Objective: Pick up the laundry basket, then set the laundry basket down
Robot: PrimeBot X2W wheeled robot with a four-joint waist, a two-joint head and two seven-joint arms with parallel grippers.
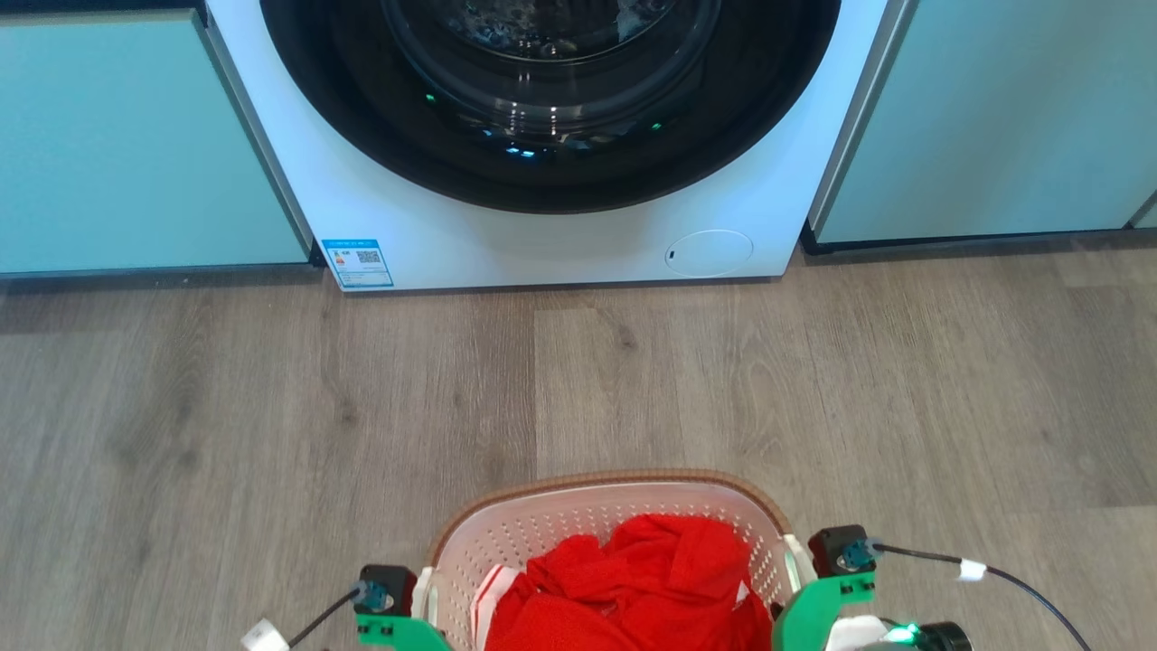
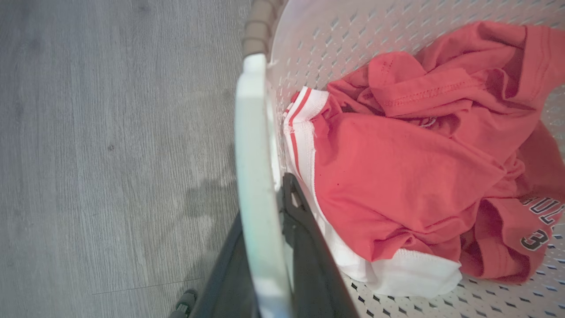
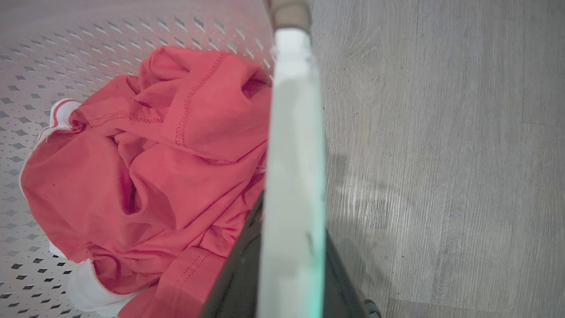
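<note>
Between left hand (image 2: 265, 207) and right hand (image 3: 291, 229): one laundry basket (image 1: 597, 481), one red shirt (image 1: 651, 579)

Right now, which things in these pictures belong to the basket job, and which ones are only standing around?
For the job: laundry basket; left gripper, closed on its left handle; right gripper, closed on its right handle.

Just around: red garment lying in the basket; washing machine; teal cabinets; wooden floor.
</note>
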